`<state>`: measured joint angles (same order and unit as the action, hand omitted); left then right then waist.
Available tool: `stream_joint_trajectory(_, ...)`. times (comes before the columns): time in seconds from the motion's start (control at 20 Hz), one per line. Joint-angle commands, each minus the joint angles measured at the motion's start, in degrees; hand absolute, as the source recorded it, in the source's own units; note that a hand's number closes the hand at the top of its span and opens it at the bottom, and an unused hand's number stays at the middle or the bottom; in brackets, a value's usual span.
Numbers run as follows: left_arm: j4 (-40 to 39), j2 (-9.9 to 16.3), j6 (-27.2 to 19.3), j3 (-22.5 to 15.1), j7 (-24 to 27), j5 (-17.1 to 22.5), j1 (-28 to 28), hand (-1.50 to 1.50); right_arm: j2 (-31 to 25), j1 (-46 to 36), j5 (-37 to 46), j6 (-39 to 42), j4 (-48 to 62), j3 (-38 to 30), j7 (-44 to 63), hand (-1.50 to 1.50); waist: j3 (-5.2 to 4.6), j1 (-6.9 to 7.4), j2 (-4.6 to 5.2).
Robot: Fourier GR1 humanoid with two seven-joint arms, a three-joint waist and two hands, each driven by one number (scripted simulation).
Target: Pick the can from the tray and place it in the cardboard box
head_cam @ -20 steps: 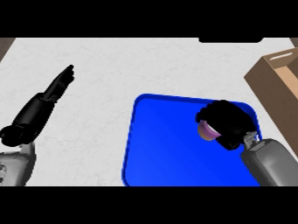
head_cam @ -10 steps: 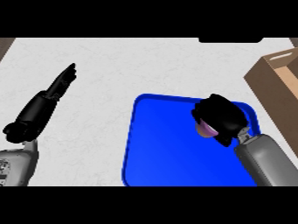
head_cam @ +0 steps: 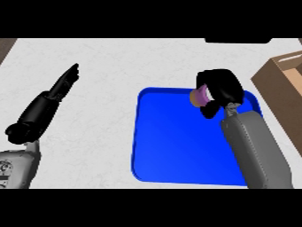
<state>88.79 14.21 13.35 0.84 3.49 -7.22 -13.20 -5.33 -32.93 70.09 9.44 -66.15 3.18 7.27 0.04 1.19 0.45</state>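
A: What do we have, biggest thing first?

B: We see the pale marbled bench filling most of the frame, with a strip of brown wood at the far left edge. On it, in the lower middle, lies the blue tray, square with rounded corners and a low rim.

A: And at the right edge?

B: There we find the cardboard box, open at the top, its near wall brown and its inside a lighter tan. It stands just beside the tray's right side and is cut off by the frame.

A: Where do we see the arms?

B: The right forearm comes up from the lower right across the tray, and the right hand sits over the tray's upper right corner. The left hand shows in the upper left, over bare bench, well apart from the tray.

A: How do the fingers stand?

B: On the right hand we see the fingers curled round the can; only its pinkish-purple end shows at the hand's left side. On the left hand the fingers are straight and together, pointing toward the top of the frame, holding nothing.

A: So where is the can?

B: In the right hand, above the tray's upper right part, left of the box and not inside it.
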Motion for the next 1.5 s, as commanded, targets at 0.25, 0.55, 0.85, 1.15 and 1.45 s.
stream_joint_trajectory(0.25,-3.1,-0.3,-0.2,0.9,0.8,-1.0,-1.8,0.00,2.0,-9.4,5.3,-3.3,-3.9,-0.2,10.2,1.50,-0.06,-1.26,-0.45)
stream_joint_trajectory(0.55,0.4,-0.4,-0.5,0.7,2.1,-1.2,2.8,0.00,-0.3,-11.7,4.2,-5.2,-12.3,-10.4,21.9,1.50,-0.05,-1.48,-0.83)
stream_joint_trajectory(0.85,2.7,-0.4,0.6,0.9,-3.1,0.0,-0.7,0.00,-4.9,-14.0,4.3,-7.9,-11.9,-17.4,27.2,1.50,-0.02,-0.92,-0.50)
stream_joint_trajectory(1.15,-3.2,0.2,1.3,2.4,2.5,-0.4,-0.6,0.00,-13.8,-12.4,-1.8,-8.8,-9.6,-26.1,23.1,1.50,-0.03,-1.28,-0.32)
stream_joint_trajectory(1.45,0.5,-0.3,1.4,1.6,-0.2,-0.7,0.2,0.00,-21.0,-11.1,-2.4,-4.7,0.8,-27.0,18.9,1.50,-0.02,-0.67,-0.28)
